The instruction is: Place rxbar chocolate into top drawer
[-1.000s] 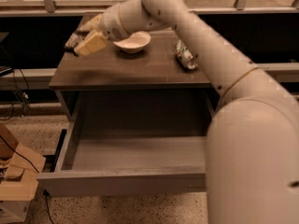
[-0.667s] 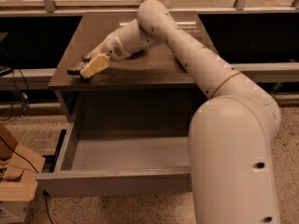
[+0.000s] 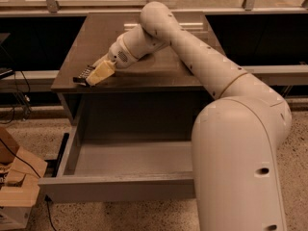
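Over the table's (image 3: 163, 76) front-left corner, the outstretched arm's (image 3: 202, 57) gripper (image 3: 98, 75) jaws clamp rxbar chocolate (image 3: 83, 76).

I am seeing warm, dim indoor light coming from above, laying a pale glare along the back of the table (image 3: 163, 77) and brightening the top of the white arm (image 3: 202, 59). The gripper (image 3: 98, 74) is catching that light at the table's front left edge, glowing yellowish. Heavy shadow is filling the rear of the open top drawer (image 3: 120, 186), and the recesses (image 3: 33, 42) beside the table are sinking to near black.
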Action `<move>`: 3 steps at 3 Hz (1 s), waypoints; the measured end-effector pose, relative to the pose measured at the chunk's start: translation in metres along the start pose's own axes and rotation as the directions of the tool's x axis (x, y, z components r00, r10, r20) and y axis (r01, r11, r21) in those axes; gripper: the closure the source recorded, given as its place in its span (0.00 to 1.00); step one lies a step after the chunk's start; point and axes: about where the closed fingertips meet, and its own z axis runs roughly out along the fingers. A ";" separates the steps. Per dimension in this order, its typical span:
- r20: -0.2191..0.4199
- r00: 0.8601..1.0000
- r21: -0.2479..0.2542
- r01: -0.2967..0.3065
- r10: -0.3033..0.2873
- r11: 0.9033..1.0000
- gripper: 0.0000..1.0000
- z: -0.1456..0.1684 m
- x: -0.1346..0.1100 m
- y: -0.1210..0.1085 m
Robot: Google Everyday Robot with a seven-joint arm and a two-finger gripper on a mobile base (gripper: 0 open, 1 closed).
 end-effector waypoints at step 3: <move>0.000 1.000 0.000 0.000 0.000 1.000 0.97 0.001 -0.001 0.000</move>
